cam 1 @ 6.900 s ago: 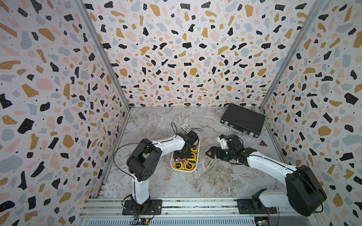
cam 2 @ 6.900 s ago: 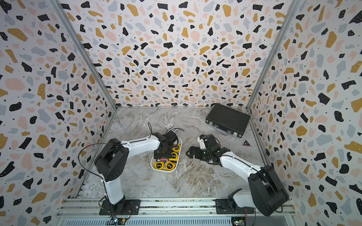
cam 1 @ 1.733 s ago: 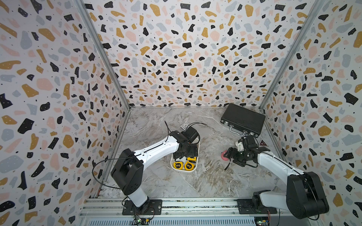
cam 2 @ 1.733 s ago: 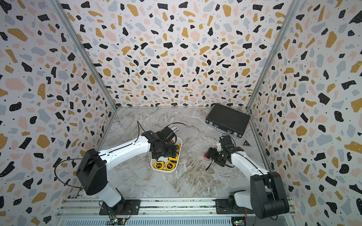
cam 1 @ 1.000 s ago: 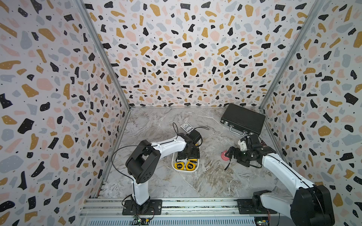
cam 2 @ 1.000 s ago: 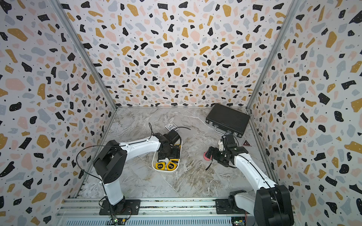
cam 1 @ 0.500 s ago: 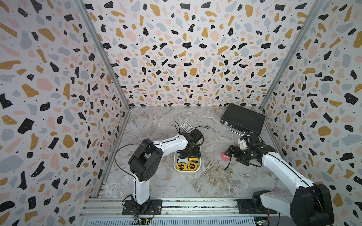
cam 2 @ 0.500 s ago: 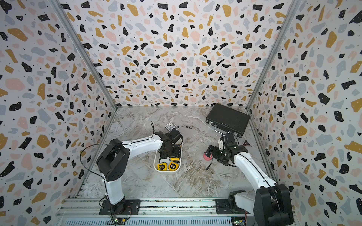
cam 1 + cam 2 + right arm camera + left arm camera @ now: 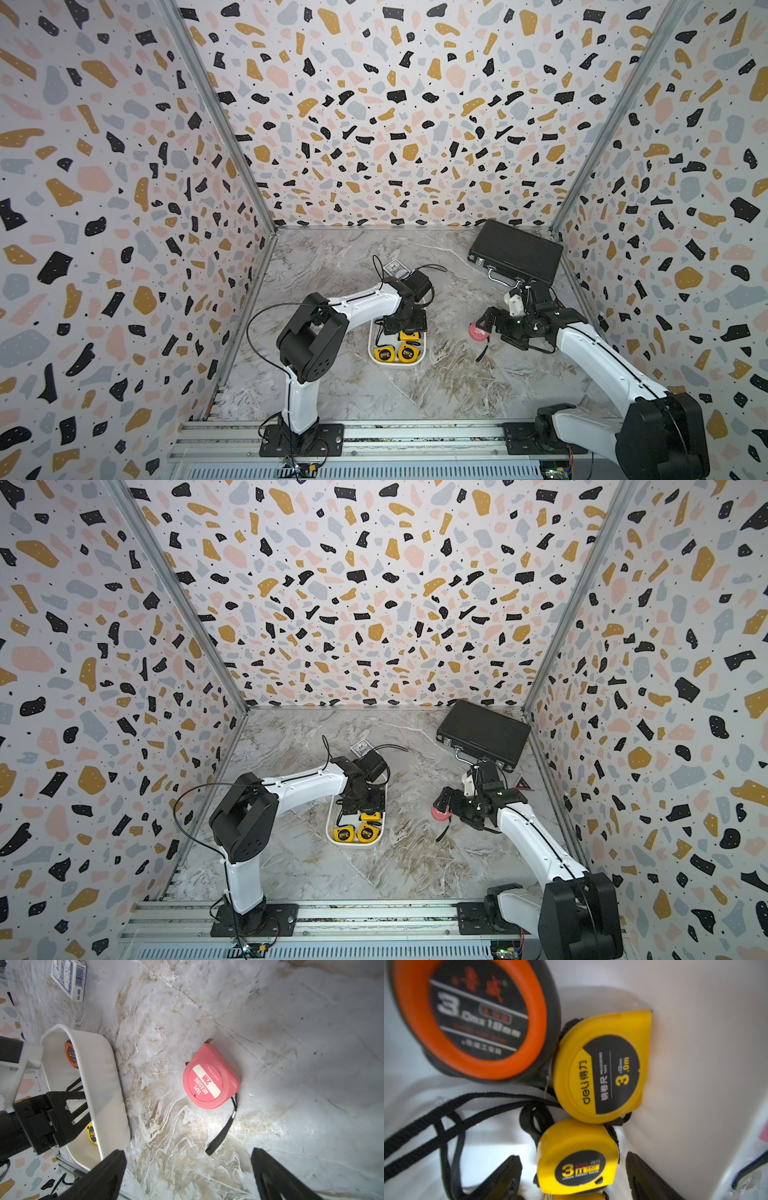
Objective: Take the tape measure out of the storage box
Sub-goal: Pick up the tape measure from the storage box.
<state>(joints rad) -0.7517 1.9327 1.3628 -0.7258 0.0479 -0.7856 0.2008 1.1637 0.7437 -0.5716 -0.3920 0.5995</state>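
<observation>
Change over the last second lies with the left gripper. Reaching down inside the shallow white plastic storage box, it has drawn its jaws in from wide to partly open. They now straddle a small yellow plastic tape measure, with a thin gap showing on each side, so nothing is clamped yet. By the look of it the grasp is nearly complete and the lift comes next.

That tape measure sits in the box close to its wall. It touches a larger yellow tape measure, which in turn touches a round orange-and-black one further along the box. Loose black wrist straps lie across the box floor and could drag a neighbour up with the lift.

Outside the box, on the robot's right of it, a pink plastic tape measure lies flat on the marble tabletop, just where it lay a second ago. One item therefore looks already removed. The right gripper hangs over it, jaws spread fully and empty, as before.
</observation>
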